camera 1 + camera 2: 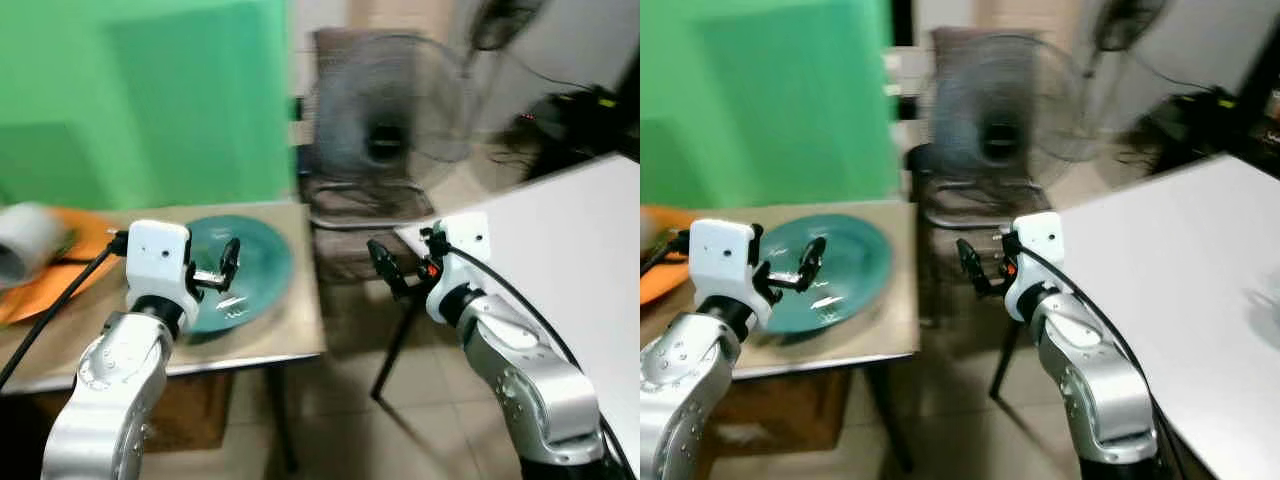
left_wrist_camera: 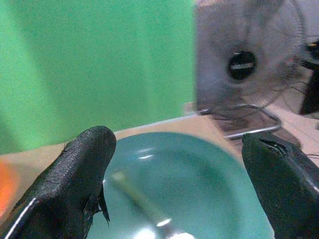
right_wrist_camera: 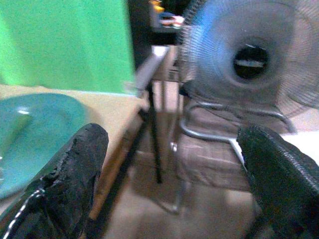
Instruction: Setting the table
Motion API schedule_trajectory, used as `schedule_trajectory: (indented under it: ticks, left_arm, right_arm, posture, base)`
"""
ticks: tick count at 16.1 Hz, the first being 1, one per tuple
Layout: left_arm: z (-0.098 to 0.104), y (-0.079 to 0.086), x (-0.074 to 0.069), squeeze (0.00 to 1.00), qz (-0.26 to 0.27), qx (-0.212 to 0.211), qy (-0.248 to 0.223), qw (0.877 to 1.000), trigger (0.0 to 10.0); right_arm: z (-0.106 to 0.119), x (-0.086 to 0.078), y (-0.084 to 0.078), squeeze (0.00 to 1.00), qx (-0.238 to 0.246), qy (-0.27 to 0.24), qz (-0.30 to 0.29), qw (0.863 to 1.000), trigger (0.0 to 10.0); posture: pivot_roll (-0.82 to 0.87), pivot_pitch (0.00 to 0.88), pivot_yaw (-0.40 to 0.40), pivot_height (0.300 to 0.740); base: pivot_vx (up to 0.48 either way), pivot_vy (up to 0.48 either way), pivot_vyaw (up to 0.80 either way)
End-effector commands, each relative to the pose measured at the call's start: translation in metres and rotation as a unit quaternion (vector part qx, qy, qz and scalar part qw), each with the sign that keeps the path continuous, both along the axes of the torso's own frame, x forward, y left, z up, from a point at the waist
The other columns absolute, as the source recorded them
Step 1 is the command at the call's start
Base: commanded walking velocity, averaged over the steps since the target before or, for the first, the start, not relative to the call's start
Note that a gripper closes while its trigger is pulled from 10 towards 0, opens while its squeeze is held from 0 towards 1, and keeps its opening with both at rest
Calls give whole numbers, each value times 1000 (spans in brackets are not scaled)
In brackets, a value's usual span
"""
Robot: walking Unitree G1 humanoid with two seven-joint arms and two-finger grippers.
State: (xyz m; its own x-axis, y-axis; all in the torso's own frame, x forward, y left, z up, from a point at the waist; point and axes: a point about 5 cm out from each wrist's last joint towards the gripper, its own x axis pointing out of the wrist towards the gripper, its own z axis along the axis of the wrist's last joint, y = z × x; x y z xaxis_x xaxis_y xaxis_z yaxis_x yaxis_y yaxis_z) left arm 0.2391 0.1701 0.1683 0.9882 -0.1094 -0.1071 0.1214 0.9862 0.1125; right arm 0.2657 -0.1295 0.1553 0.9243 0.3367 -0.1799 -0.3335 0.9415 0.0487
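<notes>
Round glossy teal plate [image 1: 245, 262] near corner of tan worktop [image 1: 290, 335], small pale utensil [image 2: 142, 203] lying in it, blurred. Left gripper [image 1: 222, 272] above plate's near side, rough black fingers [image 2: 75, 186] spread wide, empty. Right gripper [image 1: 388, 268] over floor gap, spread, empty. Mesh round fan [image 1: 385, 125] behind; smooth white worktop [image 1: 570, 250] on right.

A round teal plate [image 1: 245, 262] lies flat on the tan table [image 1: 290, 335], near its 3 o'clock edge, with a pale utensil [image 2: 142, 204] resting inside it
</notes>
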Motion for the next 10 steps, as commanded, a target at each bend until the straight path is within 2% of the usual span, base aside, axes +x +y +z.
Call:
schedule_trajectory:
  ticks: [1,4,5,6,8,10]
  left_arm:
    - [1,-2,3,0,3,5,9,1000,10000]
    - [-4,0,8,0,19,-5,35,999,10000]
    - [-9,0,15,1000,20,-23,55,998,10000]
    - [-11,0,23,1000,21,-23,67,997,10000]
    - [-12,7,45,1000,57,-25,93,994,10000]
    - [-15,13,57,1000,84,-32,114,989,10000]
  right_arm:
    - [3,2,-3,0,-1,-4,2,1000,10000]
    - [3,4,-5,0,-9,-3,15,1000,10000]
    - [4,7,-8,0,-13,-1,21,1000,10000]
    - [5,9,-11,0,-19,-2,29,999,10000]
    - [9,14,-14,0,-39,-11,68,997,10000]
    - [12,15,-14,0,-49,-15,110,993,10000]
  posture:
    - [21,11,22,740]
    - [22,9,19,740]
    - [22,6,13,740]
    - [20,4,10,740]
    - [15,1,11,740]
    - [13,0,13,740]
  base:
    - [0,0,0]
    - [0,0,0]
    - [0,0,0]
    - [0,0,0]
    - [0,0,0]
    - [0,0,0]
